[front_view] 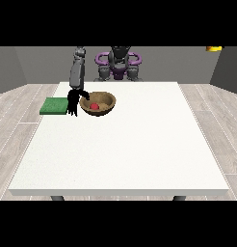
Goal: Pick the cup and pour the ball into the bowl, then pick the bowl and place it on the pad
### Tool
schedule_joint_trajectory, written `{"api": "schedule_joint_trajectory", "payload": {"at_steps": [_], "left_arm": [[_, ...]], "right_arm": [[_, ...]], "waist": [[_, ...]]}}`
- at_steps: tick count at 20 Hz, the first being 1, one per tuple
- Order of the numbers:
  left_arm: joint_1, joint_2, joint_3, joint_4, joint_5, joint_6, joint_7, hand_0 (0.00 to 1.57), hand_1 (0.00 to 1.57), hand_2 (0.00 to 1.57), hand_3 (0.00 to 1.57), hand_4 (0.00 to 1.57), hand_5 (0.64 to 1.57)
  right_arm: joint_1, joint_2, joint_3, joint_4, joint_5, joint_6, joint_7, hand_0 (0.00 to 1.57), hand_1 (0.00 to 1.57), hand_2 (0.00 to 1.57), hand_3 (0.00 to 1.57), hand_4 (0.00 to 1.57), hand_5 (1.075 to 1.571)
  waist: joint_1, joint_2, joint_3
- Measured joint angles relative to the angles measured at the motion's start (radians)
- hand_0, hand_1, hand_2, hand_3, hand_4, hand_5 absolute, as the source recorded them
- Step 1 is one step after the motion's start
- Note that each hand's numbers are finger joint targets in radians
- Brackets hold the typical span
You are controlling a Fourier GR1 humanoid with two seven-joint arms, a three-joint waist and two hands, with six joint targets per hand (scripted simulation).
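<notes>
Hand: the black hand at the view's left [73, 102] hangs from a grey arm [77, 72], fingers pointing down towards the table; the thumb reaches sideways to the near rim of the bowl. Whether it pinches the rim or only touches it, I cannot tell.
Bowl: the round brown wooden bowl [98, 103] stands upright on the table just beside the hand, on the side towards the view's right.
Ball: the small red ball [94, 106] lies inside the bowl, near its middle.
Pad: the flat green square pad [55, 105] lies just beside the hand on the other side, at the table's left edge.
Edges: hand, bowl and pad sit in the far left part of the large white table [125, 149].
Open room: wide bare tabletop spreads towards the near edge and towards the view's right.
</notes>
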Motion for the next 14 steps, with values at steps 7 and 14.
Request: {"api": "schedule_joint_trajectory", "payload": {"at_steps": [7,14], "left_arm": [[0.011,0.048,0.034,0.024,0.035,-0.030,-0.010,0.00,0.00,0.00,0.00,1.02,1.535],[-0.019,0.070,0.049,-0.004,0.081,-0.043,0.018,0.00,0.00,0.00,0.00,1.09,1.514]], "right_arm": [[-0.050,0.052,0.019,0.001,0.008,-0.081,0.004,0.88,0.88,0.58,0.00,0.61,1.514],[0.006,-0.033,0.009,0.001,0.048,-0.193,0.011,1.57,1.57,1.57,1.53,0.93,1.511]], "waist": [[-0.002,0.003,-0.0035],[0.035,0.027,-0.0262]]}}
